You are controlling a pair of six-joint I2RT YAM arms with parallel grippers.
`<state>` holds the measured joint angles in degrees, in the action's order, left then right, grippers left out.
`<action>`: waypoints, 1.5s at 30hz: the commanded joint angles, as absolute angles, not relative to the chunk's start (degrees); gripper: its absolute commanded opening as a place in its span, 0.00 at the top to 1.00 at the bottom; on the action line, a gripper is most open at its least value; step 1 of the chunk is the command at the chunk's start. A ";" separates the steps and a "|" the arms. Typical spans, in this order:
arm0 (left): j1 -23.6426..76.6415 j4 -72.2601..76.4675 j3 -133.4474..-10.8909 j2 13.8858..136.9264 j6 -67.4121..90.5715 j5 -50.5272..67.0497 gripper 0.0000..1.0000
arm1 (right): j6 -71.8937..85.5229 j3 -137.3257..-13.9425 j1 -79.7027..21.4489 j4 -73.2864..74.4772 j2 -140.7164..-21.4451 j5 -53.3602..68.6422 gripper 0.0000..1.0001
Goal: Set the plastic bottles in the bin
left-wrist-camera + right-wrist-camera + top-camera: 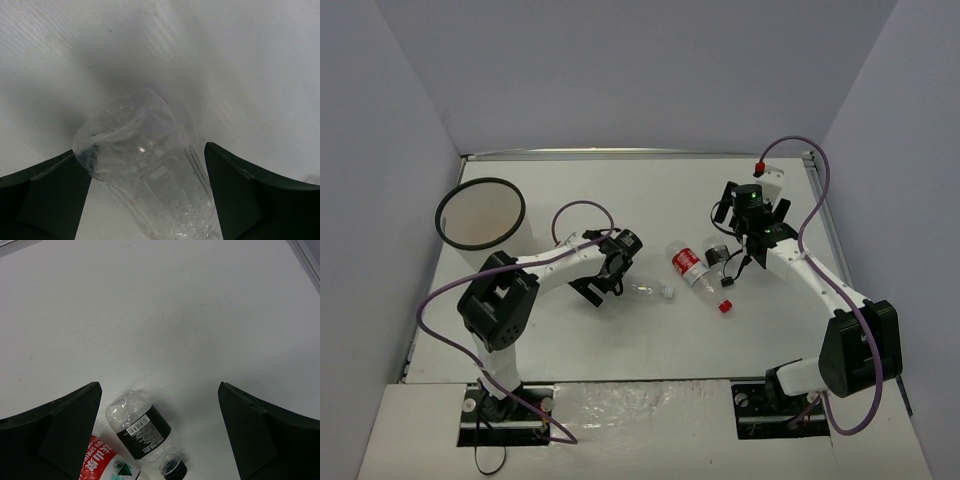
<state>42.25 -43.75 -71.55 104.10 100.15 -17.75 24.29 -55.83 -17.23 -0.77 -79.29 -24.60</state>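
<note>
Three bottles show on the tabletop, all lying on their sides near its middle: a plain clear bottle (645, 290), a red-labelled bottle (692, 268) with its red cap toward the near edge, and a black-labelled bottle (715, 254) just beside it on the right. We judge the step in hand to be the left arm's pick of the plain clear bottle. The left gripper (142, 150) is low over the table with its jaws wide apart and the bottle's body lying between them. It holds nothing yet, and we cannot tell whether the bottle's base touches the finger (45, 195) at the left of the wrist view. To do this step well, we advise closing across the body rather than near one end. Squeeze gently, since the thin wall looks crumpled and is likely to deform or slip, and confirm a firm hold before lifting. The carry then goes to the bin (480, 215), which stands toward the far left corner, well apart from the bottles; release only once the bottle is over the black rim. The right gripper (159, 387) hovers above the black-labelled bottle, jaws wide, empty and touching nothing; it should keep out of the left arm's path.
</note>
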 commanded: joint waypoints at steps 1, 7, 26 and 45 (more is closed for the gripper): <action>40.96 -42.01 -73.42 104.72 95.65 -14.66 0.24 | 23.82 -56.11 -16.88 -4.08 -79.11 -25.49 0.00; 40.87 -46.18 -73.67 101.65 93.97 -18.39 0.71 | 23.74 -56.43 -16.88 -4.30 -79.72 -25.14 0.00; 33.19 -6.99 -74.10 71.48 14.85 -23.52 0.81 | 22.51 -53.56 -16.89 -7.58 -73.88 -15.99 0.00; 2.11 -2.24 -82.00 70.14 10.59 -21.36 0.83 | 20.08 -51.55 -18.06 -14.15 -65.52 -9.23 0.00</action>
<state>6.74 -9.19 -82.86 71.17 11.07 -19.50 22.03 -51.86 -17.27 -7.21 -71.57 -8.90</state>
